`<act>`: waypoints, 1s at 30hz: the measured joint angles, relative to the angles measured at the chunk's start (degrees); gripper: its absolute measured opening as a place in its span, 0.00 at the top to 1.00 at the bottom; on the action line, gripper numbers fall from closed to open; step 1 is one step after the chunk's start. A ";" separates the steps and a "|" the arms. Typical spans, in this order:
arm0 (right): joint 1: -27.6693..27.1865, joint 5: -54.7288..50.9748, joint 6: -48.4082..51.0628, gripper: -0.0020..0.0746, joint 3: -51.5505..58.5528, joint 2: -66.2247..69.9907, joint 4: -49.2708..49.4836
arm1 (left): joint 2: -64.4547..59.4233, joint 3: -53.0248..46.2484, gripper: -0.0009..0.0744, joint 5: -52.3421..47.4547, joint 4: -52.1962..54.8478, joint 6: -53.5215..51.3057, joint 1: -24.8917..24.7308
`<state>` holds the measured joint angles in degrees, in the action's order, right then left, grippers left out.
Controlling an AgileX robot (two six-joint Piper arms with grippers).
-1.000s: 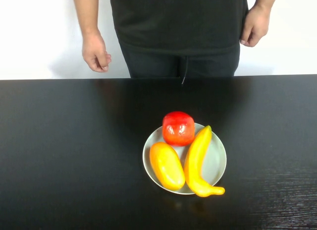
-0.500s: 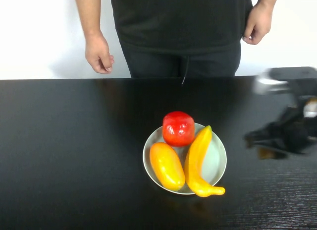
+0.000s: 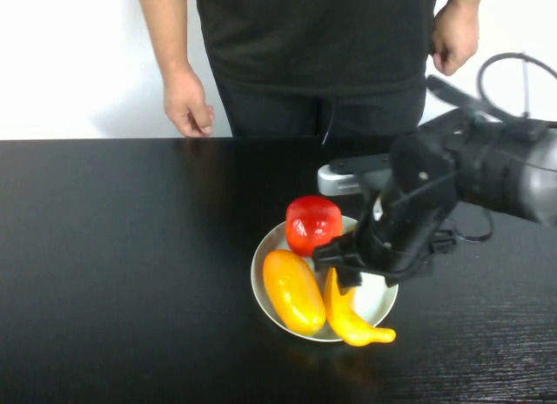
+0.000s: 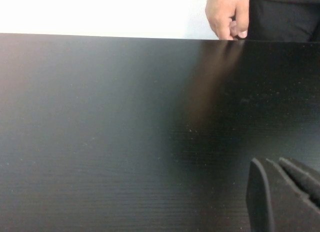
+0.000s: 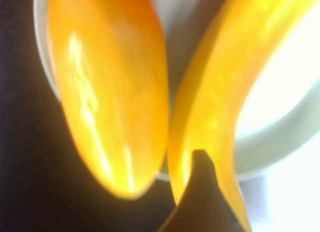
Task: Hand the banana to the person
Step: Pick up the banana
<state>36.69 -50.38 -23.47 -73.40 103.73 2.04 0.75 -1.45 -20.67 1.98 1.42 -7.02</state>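
Right end effector [image 3: 341, 266] over banana [image 5: 215, 97] (left parked).

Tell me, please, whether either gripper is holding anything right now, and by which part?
Neither gripper is holding anything. The right gripper is down over the middle of the banana on the plate; no closed hold shows. The left gripper holds nothing, over bare table.

Right arm [image 3: 452, 182] bulky, matte black shell, grey-silver band near wrist, thin black cable looping above, right gripper [image 3: 348, 269] black, left gripper [image 4: 282, 194] with black wedge-shaped fingers
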 joint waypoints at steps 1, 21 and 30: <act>0.00 0.22 -0.31 0.42 -0.77 1.17 0.00 | 0.00 0.00 0.99 0.00 0.00 0.00 0.00; 0.36 6.97 -4.03 0.42 -3.55 10.10 1.81 | 0.00 0.00 0.99 0.00 0.00 0.00 0.00; 0.36 7.30 -3.77 0.43 -3.64 12.96 1.32 | 0.00 0.00 0.99 0.00 0.00 0.00 0.00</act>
<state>37.05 -43.08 -27.24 -77.04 116.69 3.36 0.75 -1.45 -20.67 1.98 1.42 -7.02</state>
